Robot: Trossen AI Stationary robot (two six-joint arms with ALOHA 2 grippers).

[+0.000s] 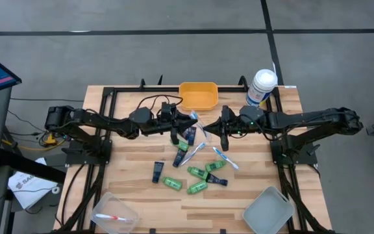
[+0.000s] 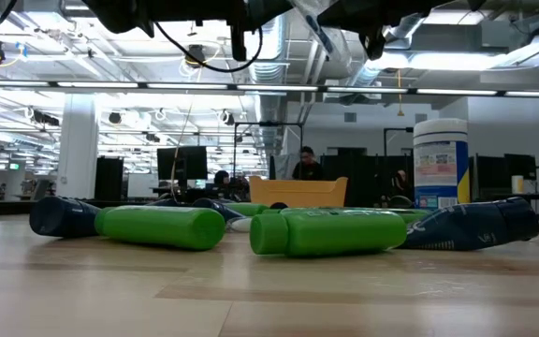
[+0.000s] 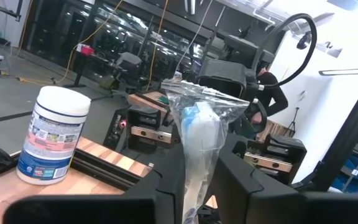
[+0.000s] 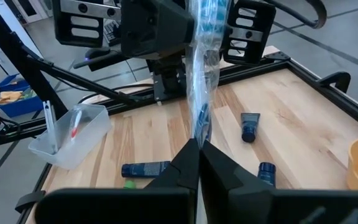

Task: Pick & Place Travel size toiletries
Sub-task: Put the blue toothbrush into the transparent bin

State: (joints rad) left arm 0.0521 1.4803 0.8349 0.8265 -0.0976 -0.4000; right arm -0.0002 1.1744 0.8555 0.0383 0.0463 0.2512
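Note:
Both grippers meet above the table's far middle, holding a clear plastic bag (image 1: pixel 203 132) between them. My left gripper (image 1: pixel 191 121) and my right gripper (image 1: pixel 222 125) are both shut on it. Something light blue shows inside the bag (image 3: pixel 199 134). On the wood below lie green bottles (image 1: pixel 197 187), navy tubes (image 1: pixel 158 171) and toothbrushes (image 1: pixel 224 156), scattered and flat. The low view shows two green bottles (image 2: pixel 162 226) and navy tubes (image 2: pixel 480 226) lying on their sides. My left gripper pinches the clear bag (image 3: pixel 194 180) between its two fingers (image 3: pixel 159 190), coming level from the table's left. The bag is lifted clear of the table and stands up past the fingers. My right gripper pinches the bag's edge (image 4: pixel 197 134) between its shut fingertips (image 4: pixel 188 158), coming level from the table's right. The plastic runs away from the fingers toward the other gripper, off the table.
A yellow bin (image 1: pixel 198 94) and a large white canister (image 1: pixel 262 86) stand at the far edge. A clear container (image 1: pixel 114 213) with a toothbrush sits at the near left corner, a grey tray (image 1: pixel 268 211) at the near right. Black rails frame the table.

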